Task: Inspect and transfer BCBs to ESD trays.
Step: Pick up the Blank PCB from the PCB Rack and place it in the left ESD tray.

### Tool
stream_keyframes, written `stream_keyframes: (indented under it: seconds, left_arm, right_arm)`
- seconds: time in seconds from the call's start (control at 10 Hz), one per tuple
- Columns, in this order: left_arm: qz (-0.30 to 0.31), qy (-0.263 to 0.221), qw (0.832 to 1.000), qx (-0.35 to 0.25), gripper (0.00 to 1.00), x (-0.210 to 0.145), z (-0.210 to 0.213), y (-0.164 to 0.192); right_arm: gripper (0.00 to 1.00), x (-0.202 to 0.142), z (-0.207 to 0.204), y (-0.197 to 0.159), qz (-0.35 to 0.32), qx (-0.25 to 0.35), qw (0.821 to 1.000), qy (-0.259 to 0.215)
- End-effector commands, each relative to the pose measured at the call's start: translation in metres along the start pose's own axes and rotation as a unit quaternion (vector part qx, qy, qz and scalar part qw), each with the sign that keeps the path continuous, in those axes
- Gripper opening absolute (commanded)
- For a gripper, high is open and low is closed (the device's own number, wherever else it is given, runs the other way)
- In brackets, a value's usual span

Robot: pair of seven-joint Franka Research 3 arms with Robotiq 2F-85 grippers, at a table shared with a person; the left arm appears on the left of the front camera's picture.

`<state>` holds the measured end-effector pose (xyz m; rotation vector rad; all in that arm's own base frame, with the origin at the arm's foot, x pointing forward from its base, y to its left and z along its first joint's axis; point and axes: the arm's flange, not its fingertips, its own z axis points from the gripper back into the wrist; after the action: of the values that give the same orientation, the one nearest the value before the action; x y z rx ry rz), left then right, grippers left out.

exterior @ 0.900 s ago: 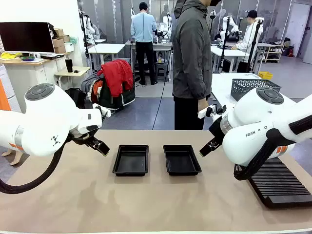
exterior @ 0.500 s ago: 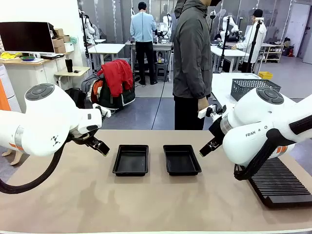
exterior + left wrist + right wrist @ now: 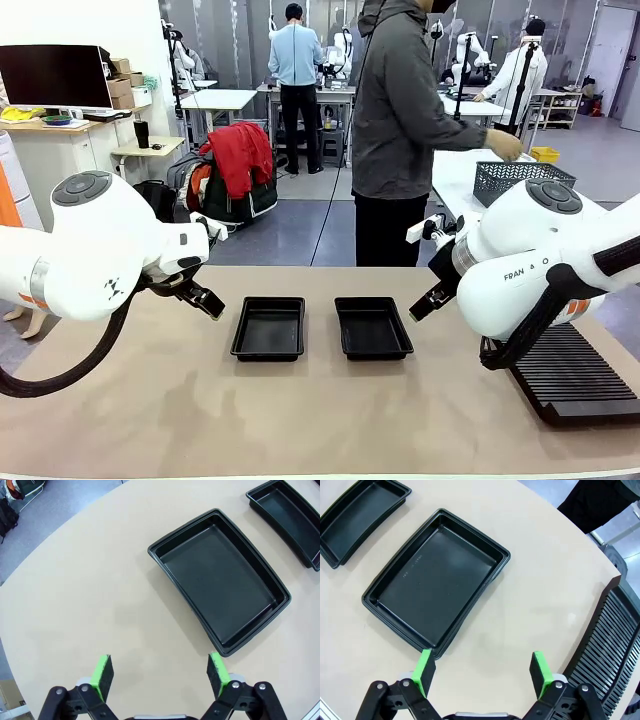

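1. Judged to be at the very start: waiting for a first board, with nothing inspected or transferred yet.
2. Side by side on the tan surface (image 3: 320,420), a gap between them: two shallow black plastic ESD trays with raised rims. Taken as landmark, the right-hand tray (image 3: 378,353); just left of it, the left-hand tray (image 3: 268,355). Bare floors in both.
3. Hovering left of the right-hand tray, beyond its neighbour: the black two-finger left gripper (image 3: 210,303), jaws spread fully, gripping nothing. Same in the left wrist view, with the green pads (image 3: 104,672) wide apart over bare surface.
4. Hovering just right of the right-hand tray: the matching right gripper (image 3: 425,298), jaws equally wide and empty.
5. Further right of that tray, near the surface's edge: a long black ribbed slotted rack (image 3: 575,375).
6. Beyond the right-hand tray, across the surface: a person in a dark grey jacket, one hand (image 3: 503,145) stretched over a grey wire-mesh basket (image 3: 520,180) off to the right. Cannot tell whether the thin green BCBs lie in it.
7. Likely next: holding off until a board is offered, then closing gently on a thin edge, keeping it level, and lowering it squarely inside a rim.
8. Readable: "FRAN" plus broken letters (image 3: 525,272) on the white right arm. Faint marks on the right-hand tray's floor (image 3: 412,564), too small to read.
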<state>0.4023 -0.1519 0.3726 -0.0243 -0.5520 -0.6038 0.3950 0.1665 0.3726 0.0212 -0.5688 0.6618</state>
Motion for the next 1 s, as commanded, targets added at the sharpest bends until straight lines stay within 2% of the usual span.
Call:
stream_keyframes:
  seconds: [0.0, 0.1, 0.3, 0.4, 0.7, 0.9]
  left_arm:
    - [0.000, 0.000, 1.000, 0.000, 1.00, 0.000, 0.000, 0.000]
    - [0.000, 0.000, 1.000, 0.000, 1.00, 0.000, 0.000, 0.000]
    - [0.039, -0.021, 0.999, -0.015, 1.00, 0.008, 0.021, 0.005]
    - [0.065, 0.002, 0.998, -0.015, 1.00, 0.012, 0.037, 0.010]
    - [0.117, 0.000, 0.993, -0.025, 1.00, 0.034, 0.088, 0.029]
    - [0.186, 0.017, 0.981, -0.043, 1.00, 0.048, 0.116, 0.049]
  right_arm:
    - [1.00, 0.000, 0.000, 0.000, 0.000, 0.000, 1.000, 0.000]
    - [1.00, 0.000, 0.000, 0.000, 0.000, 0.000, 1.000, 0.000]
    - [1.00, 0.019, 0.028, -0.023, -0.031, 0.035, 0.999, 0.006]
    - [1.00, 0.028, 0.038, -0.031, -0.042, 0.049, 0.998, 0.013]
    - [1.00, 0.064, 0.071, -0.064, -0.084, 0.085, 0.993, 0.020]
    - [1.00, 0.088, 0.096, -0.089, -0.118, 0.094, 0.988, 0.042]
